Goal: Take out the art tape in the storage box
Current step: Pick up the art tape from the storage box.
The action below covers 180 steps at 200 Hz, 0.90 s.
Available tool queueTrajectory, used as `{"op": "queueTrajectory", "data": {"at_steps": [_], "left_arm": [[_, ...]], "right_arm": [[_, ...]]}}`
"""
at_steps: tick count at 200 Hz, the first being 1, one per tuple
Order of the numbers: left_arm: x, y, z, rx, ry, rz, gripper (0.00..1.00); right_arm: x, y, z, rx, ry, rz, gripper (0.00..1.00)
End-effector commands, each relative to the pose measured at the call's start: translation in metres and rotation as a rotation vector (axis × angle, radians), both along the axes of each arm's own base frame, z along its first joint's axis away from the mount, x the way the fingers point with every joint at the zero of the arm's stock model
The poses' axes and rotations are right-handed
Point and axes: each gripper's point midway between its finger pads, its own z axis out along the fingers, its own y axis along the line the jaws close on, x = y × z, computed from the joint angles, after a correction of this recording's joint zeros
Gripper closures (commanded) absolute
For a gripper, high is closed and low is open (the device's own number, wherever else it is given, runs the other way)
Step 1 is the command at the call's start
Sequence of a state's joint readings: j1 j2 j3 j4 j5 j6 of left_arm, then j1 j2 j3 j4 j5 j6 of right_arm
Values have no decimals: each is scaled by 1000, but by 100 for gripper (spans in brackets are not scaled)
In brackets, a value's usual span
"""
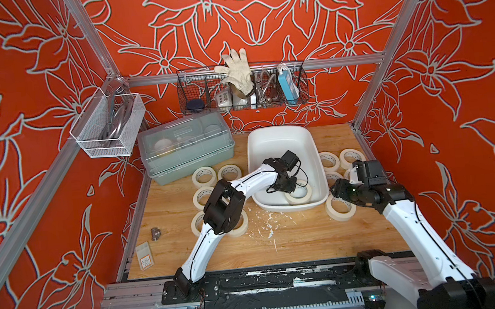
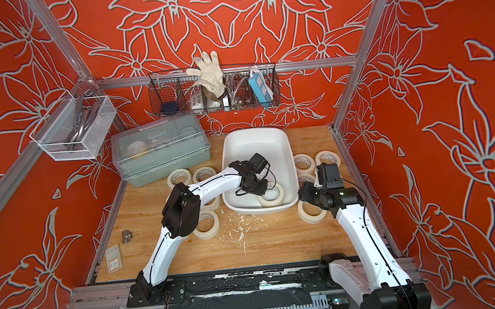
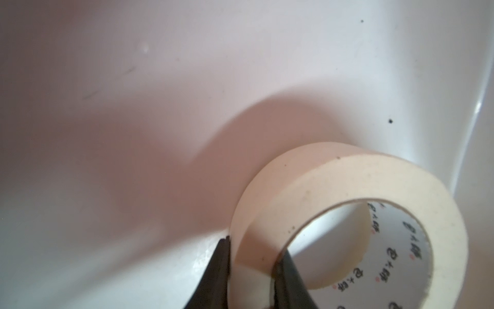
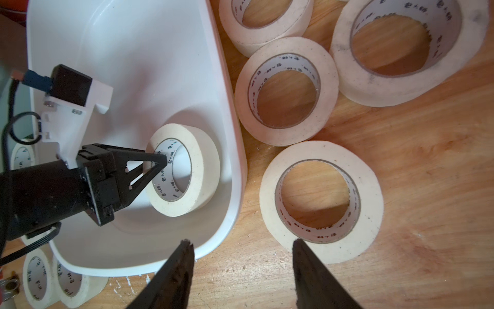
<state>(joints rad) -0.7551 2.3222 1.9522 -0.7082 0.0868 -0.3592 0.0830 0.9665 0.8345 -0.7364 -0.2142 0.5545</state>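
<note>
Left gripper [image 3: 256, 247] clamped on the wall of the art tape [image 3: 347, 176], five o'clock in the storage box [image 1: 278, 141]; straight lift advised, rim to be cleared. Right gripper [image 4: 242, 242] half-open, empty.

Left gripper [image 4: 159, 163] pinches art tape [image 4: 203, 166] wall inside storage box [image 4: 160, 53]; right gripper [image 4: 242, 242] jaws apart.

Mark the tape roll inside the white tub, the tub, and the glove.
tape roll [image 4: 205, 166]: right wrist view, cream top face.
white tub [image 1: 279, 146]: in a top view, far inner wall.
glove [image 1: 237, 70]: in a top view, palm.
</note>
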Motion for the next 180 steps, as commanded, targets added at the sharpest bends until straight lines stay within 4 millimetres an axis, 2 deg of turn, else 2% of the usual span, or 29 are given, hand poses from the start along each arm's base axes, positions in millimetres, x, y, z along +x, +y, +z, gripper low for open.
{"op": "queueTrajectory", "data": {"at_steps": [1,21,54,77,122,149,180], "left_arm": [[-1,9,42,-14,-57,36,96],[-2,21,59,21,-84,68,100],[-10,37,88,73,-143,79,100],[-18,45,109,102,-183,77,100],[-32,61,140,168,-241,81,100],[-38,67,149,169,-254,90,100],[-44,73,157,159,-263,99,100]], "right_arm": [[4,11,12,46,-32,44,35],[8,15,17,62,-35,59,31],[17,12,22,35,-47,32,29],[22,22,27,42,-53,55,28],[30,59,46,66,-82,158,29],[32,89,55,92,-97,239,29],[34,114,53,112,-79,305,29]]}}
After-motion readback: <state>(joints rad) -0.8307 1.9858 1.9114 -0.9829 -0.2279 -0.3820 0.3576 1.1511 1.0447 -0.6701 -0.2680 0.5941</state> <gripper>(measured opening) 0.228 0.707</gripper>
